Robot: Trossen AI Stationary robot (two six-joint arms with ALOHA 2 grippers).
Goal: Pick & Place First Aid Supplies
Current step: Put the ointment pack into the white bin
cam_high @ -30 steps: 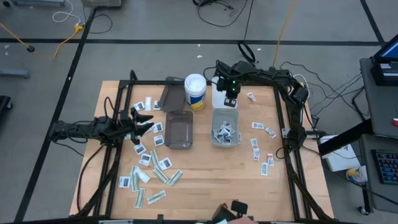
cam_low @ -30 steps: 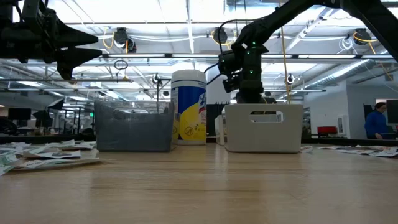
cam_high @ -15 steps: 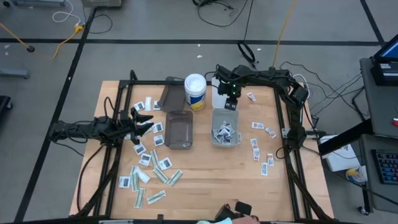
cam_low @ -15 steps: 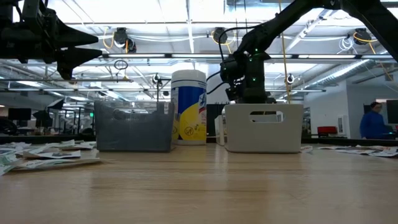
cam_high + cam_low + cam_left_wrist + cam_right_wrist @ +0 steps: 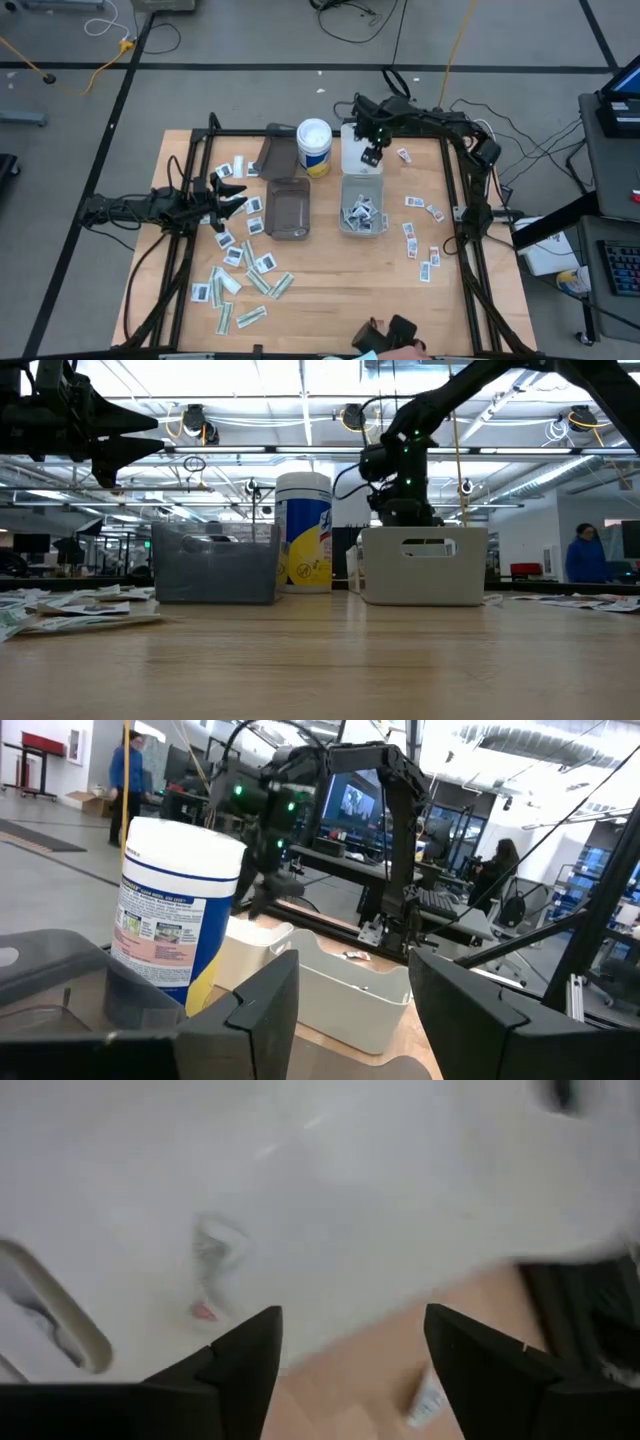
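The first aid supplies are small flat packets. One scatter (image 5: 240, 270) lies on the table's left part, another (image 5: 418, 240) on the right, and several (image 5: 362, 212) lie inside the pale bin (image 5: 345, 200). My right gripper (image 5: 372, 157) hangs open over the white flat piece behind that bin, nothing between its fingers (image 5: 350, 1370). My left gripper (image 5: 238, 195) hovers open and empty above the left packets, pointing toward the bins (image 5: 355, 1020).
A smoky bin (image 5: 288, 208) stands left of the pale bin. A wipes canister (image 5: 314, 147) and a white flat piece (image 5: 350, 145) stand behind them. A dark frame (image 5: 455, 200) runs along the table's sides. A person (image 5: 583, 555) shows in the room behind.
My right gripper has opened and drawn a little toward the table's far edge, over the white flat piece behind the pale bin. My left arm has kept still.
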